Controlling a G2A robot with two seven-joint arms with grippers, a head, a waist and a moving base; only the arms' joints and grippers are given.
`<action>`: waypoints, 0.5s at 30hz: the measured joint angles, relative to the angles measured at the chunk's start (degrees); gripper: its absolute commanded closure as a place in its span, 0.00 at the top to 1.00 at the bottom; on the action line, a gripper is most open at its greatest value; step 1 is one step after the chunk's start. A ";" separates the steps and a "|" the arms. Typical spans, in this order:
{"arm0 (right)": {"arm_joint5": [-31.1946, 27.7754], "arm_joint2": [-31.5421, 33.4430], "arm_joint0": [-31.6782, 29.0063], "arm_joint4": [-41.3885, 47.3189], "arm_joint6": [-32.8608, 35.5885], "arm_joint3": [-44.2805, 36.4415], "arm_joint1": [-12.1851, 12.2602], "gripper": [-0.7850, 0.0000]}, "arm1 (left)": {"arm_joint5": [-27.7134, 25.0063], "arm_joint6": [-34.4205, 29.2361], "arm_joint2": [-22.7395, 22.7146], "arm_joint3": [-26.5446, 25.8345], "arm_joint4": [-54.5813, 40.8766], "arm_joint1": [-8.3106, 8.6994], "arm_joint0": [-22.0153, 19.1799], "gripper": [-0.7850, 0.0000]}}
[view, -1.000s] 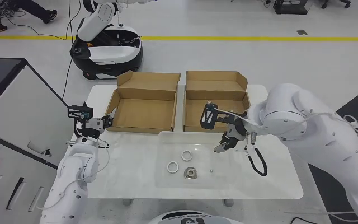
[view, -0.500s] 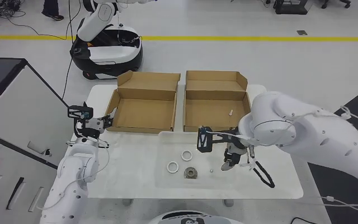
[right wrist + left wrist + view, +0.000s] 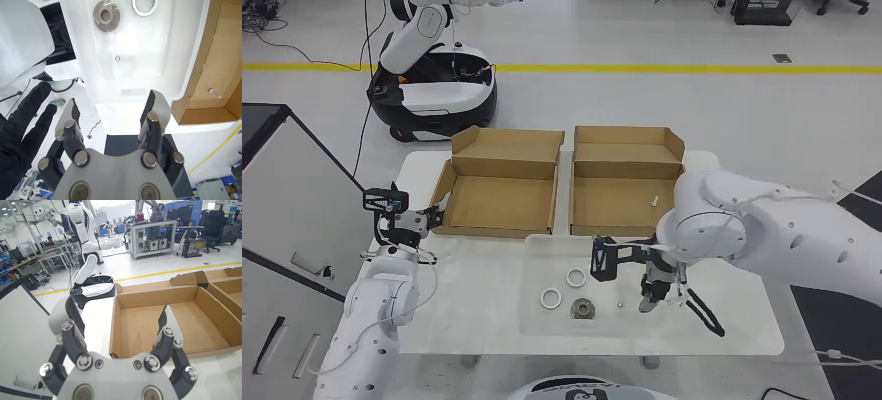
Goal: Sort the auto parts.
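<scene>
Four parts in shallow white plastic tray (image 3: pixel 191 72): two white rings (image 3: pixel 575 277) (image 3: pixel 552 297), round steel flange (image 3: pixel 106 17), small silver nut (image 3: pixel 117 58) mid-tray. Over tray end nearest nut: right gripper (image 3: pixel 112 96), fingers spread, empty. Well apart from tray: left gripper (image 3: pixel 117 304), fingers spread, empty. Likely trouble: nut tiny, flat on slick tray floor, so could skid aside or slip from pinch. Descending too deep could jam fingertips into tray.

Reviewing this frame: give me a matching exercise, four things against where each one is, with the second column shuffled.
Things:
1 bolt
2 flange
3 left gripper
4 right gripper

Places:
A lying in the white tray
B open, beside the left cardboard box
C open, above the white tray
D lying in the right cardboard box

Pairs: 1-D, 2-A, 3-B, 4-C.
</scene>
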 measured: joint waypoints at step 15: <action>-1.59 -0.84 -6.78 -7.06 -3.59 5.80 -4.67 0.53 | 0.00 0.00 0.00 0.00 0.00 0.00 0.00 1.00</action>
